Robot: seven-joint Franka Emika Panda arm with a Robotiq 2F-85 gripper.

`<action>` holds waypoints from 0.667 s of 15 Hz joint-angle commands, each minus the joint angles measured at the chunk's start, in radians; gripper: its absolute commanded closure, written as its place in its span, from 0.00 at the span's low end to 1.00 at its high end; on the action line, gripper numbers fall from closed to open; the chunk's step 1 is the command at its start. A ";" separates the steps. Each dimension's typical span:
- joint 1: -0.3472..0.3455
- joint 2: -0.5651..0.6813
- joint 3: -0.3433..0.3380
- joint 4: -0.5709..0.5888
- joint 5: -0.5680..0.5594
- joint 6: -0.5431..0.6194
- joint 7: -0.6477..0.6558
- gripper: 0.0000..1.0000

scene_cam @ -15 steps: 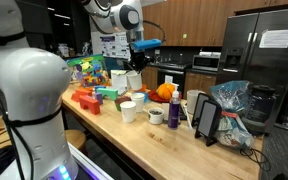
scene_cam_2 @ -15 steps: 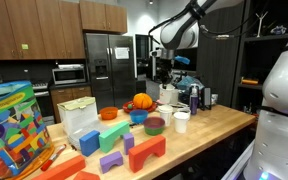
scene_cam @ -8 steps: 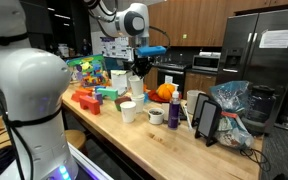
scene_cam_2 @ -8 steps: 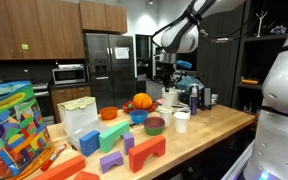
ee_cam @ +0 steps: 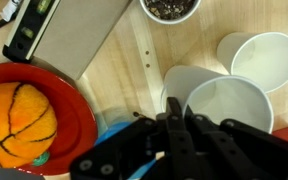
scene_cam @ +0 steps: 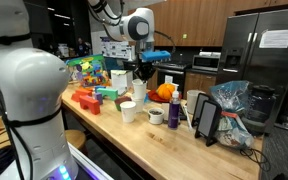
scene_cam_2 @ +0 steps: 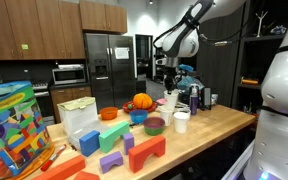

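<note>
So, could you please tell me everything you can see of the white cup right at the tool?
The white cup is plain and round, seemingly paper or thin plastic, empty inside. In the wrist view it is upright, mouth up. The tool appears to pinch its rim, one finger inside, one outside. It overlaps a second white cup there; whether they touch cannot be told. A third white cup stands apart on the wooden counter.

Dim indoor ceiling light; exterior views soft, low-resolution; wrist view brighter.
</note>
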 commanded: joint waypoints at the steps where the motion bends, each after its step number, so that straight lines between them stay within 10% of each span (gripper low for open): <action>1: -0.015 -0.007 0.006 -0.009 0.015 0.027 -0.029 0.99; 10: 0.025 -0.065 0.095 0.043 -0.011 -0.018 0.051 0.99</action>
